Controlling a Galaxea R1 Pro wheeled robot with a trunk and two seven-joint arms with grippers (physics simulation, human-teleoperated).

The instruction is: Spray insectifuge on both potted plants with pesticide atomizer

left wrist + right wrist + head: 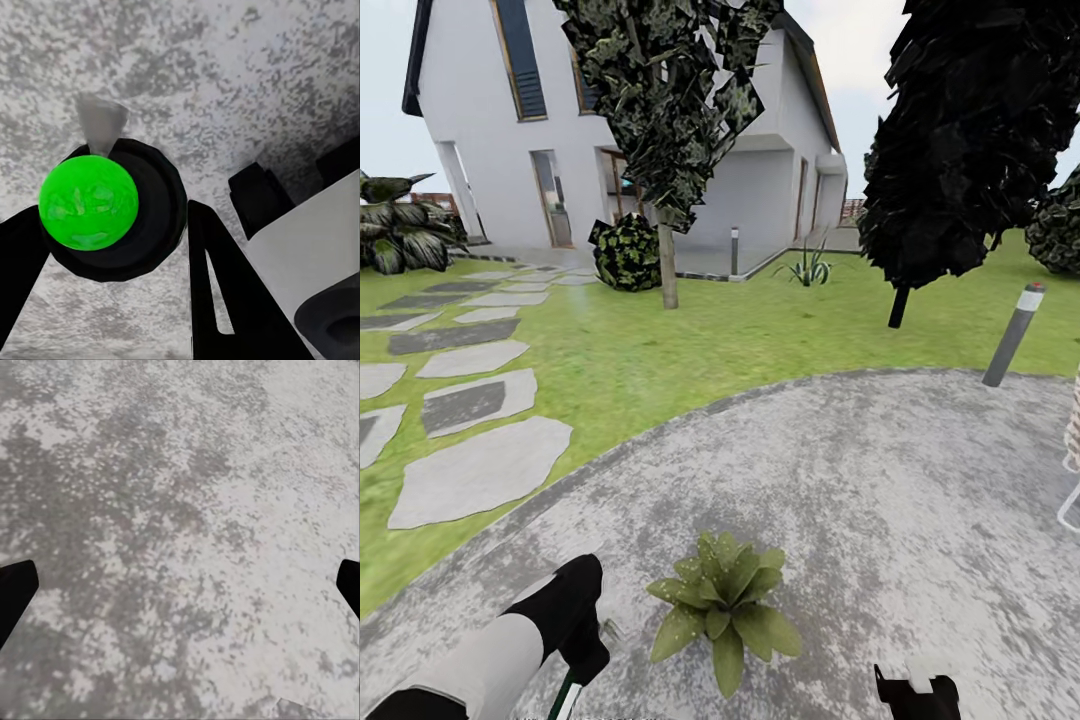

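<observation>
The pesticide atomizer (112, 210) (dark, round-bodied, glossy green top) is being clamped by the left gripper (120, 255) over speckled patio (880, 480). The right gripper (180, 585) is being held wide; a potted plant (725, 605) sits between them.

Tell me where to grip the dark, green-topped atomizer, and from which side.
Grip the pesticide atomizer by its round dark body, below the green top, coming in from the sides. The left gripper's fingers flank it there, which leaves the top and the grey cone free.

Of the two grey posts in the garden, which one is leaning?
The near post at the patio edge, with a red-dotted cap, leans. The far post by the house stands upright.
</observation>
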